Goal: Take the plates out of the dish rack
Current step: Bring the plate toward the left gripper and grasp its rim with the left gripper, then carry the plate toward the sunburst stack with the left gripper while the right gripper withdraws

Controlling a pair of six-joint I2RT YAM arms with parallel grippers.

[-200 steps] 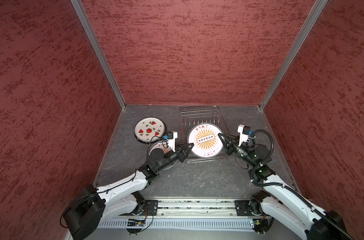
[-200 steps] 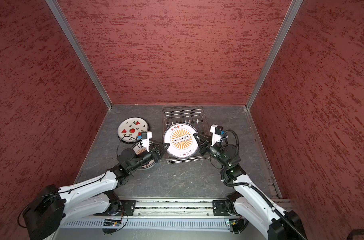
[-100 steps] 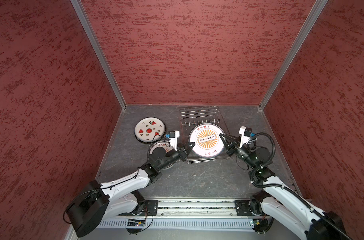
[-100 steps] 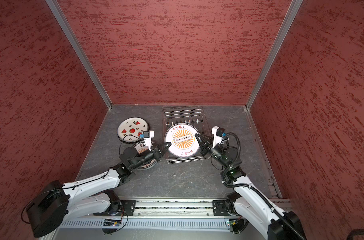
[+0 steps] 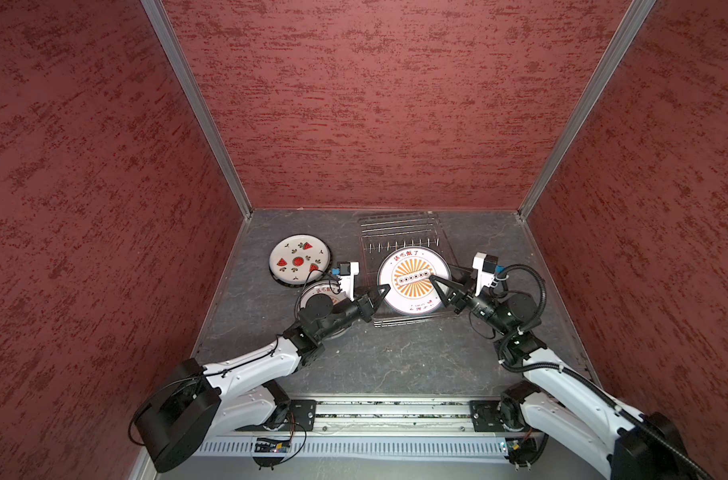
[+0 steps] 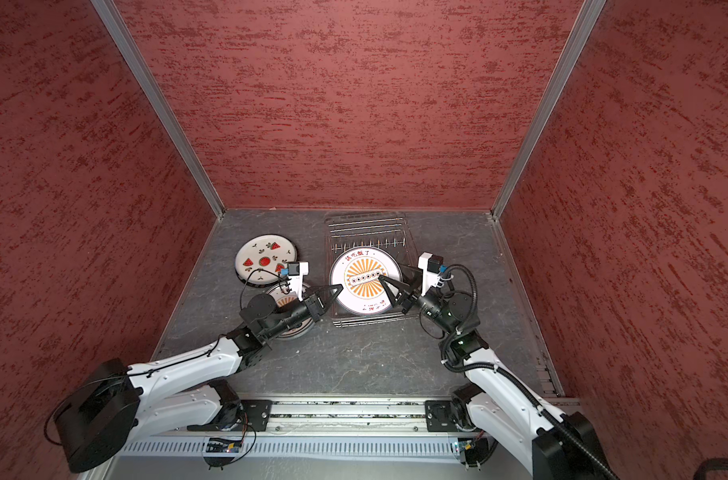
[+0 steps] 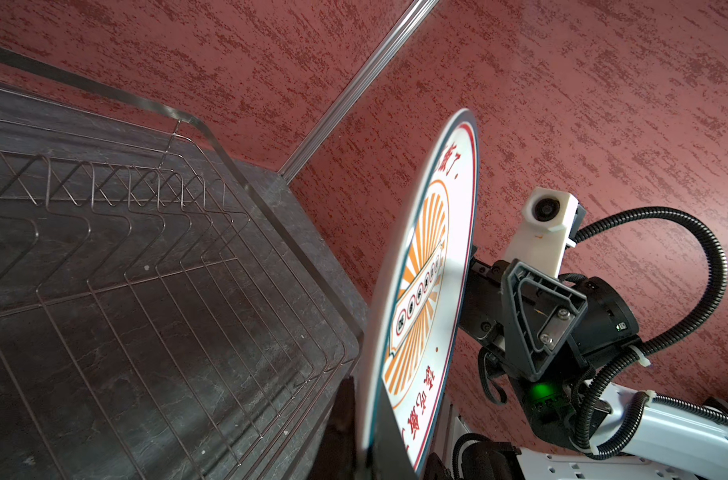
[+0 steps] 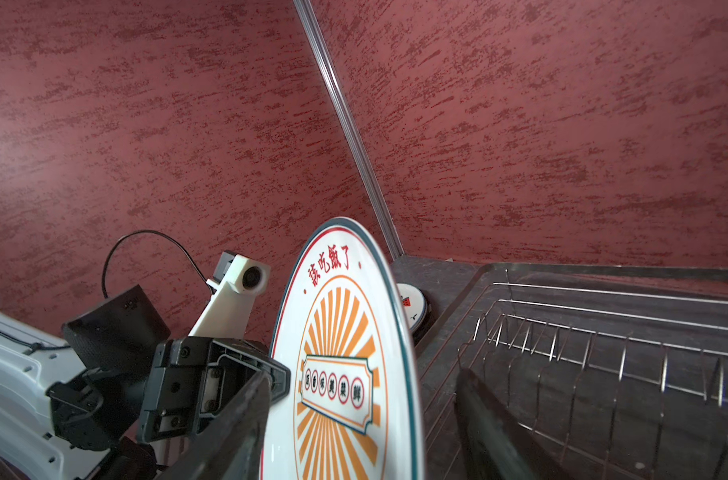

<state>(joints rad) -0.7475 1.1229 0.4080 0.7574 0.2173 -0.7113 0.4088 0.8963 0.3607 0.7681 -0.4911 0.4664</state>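
1. Slate-grey marbled tabletop (image 5: 395, 365) floors a booth of rough, red-flecked walls (image 5: 374, 104) joined by aluminium corner posts (image 5: 196, 104), as both top views show. The dish rack (image 5: 399, 226), thin silver wire with a row of short prongs, lies toward the back wall. Over its near half the round white sunburst plate (image 5: 408, 299) hangs between the arms. The left gripper (image 5: 381, 291) is pinched closed on the plate's left rim. The right gripper (image 5: 441, 274) sits at the right rim with its jaws parted. A watermelon plate (image 5: 299, 261) lies flat left of the rack. A second sunburst plate (image 5: 318, 291) lies beneath the left arm.
2. Left wrist view: the glossy plate stands on edge beside the rack's zigzag wires, its rim clamped between dark fingers (image 7: 341, 424).
3. Right wrist view: the right gripper's fingers (image 8: 491, 428) stand wide apart with the plate's rim between them, clamping nothing. One is clear of the printed face.
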